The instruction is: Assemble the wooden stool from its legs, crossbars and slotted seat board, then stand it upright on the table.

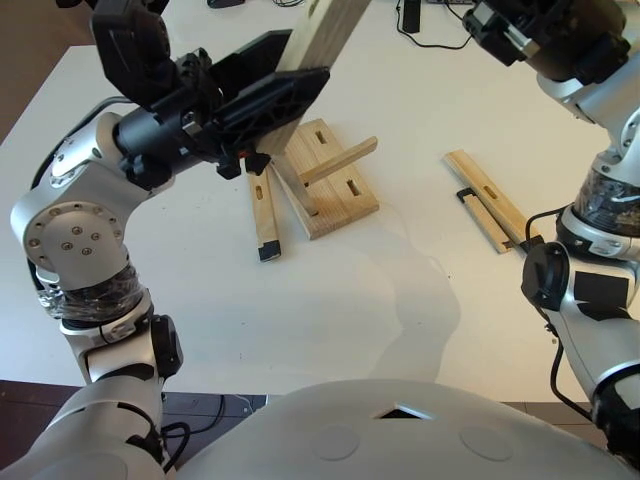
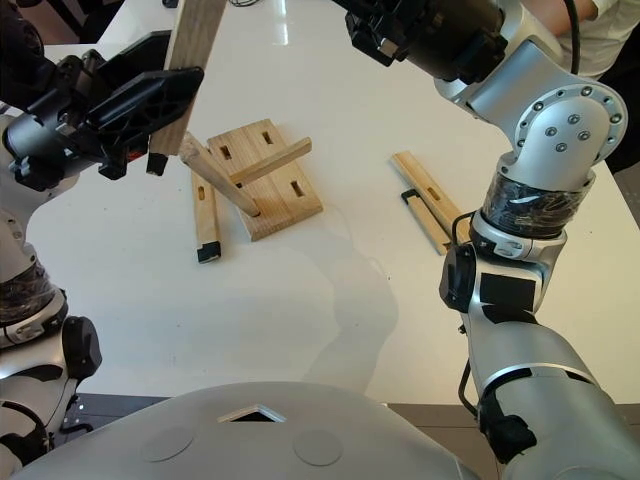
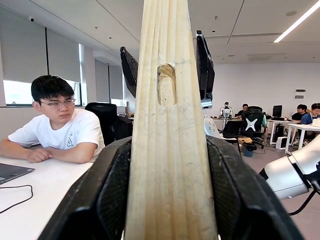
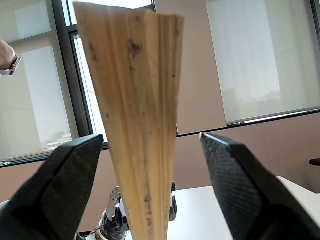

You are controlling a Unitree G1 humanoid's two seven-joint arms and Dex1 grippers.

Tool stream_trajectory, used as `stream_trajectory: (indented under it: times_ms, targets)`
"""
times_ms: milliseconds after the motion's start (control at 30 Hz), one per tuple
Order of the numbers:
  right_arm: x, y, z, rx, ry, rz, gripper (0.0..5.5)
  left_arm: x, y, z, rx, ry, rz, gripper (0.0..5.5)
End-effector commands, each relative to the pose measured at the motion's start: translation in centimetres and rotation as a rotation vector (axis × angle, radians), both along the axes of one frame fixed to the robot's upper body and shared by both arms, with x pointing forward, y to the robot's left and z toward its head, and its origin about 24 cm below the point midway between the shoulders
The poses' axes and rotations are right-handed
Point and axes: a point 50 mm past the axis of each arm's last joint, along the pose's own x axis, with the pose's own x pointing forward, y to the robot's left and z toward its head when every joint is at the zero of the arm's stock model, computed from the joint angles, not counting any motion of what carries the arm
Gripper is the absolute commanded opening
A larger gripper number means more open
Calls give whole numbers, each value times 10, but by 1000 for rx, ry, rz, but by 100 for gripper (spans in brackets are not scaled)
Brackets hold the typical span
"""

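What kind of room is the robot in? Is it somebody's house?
Probably not a house. It looks like an open office or robot lab: there are desks with computer screens, office chairs and long ceiling lights.

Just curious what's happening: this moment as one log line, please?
left claw shut on wooden leg | right claw open around its top end | seat board on table

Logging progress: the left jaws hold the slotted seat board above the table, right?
No: the jaws of the left gripper hold a wooden leg above the table; the slotted seat board lies on it, as the left eye view shows.
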Motion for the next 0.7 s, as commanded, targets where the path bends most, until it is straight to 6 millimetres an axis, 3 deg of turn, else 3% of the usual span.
stream_trajectory:
  times_ms: [33,333,633,700]
  targets:
    - [-6,4,12,0,-67,15,339,-2,-4,-2,27,-6,-16,203]
    - [-10,5,10,12,-78,27,209,-5,-9,-7,44,8,-32,203]
    - [-15,5,11,37,-70,61,205,3,-11,-10,48,30,30,203]
    - [-15,5,9,34,-62,55,205,4,-13,-11,55,42,33,256]
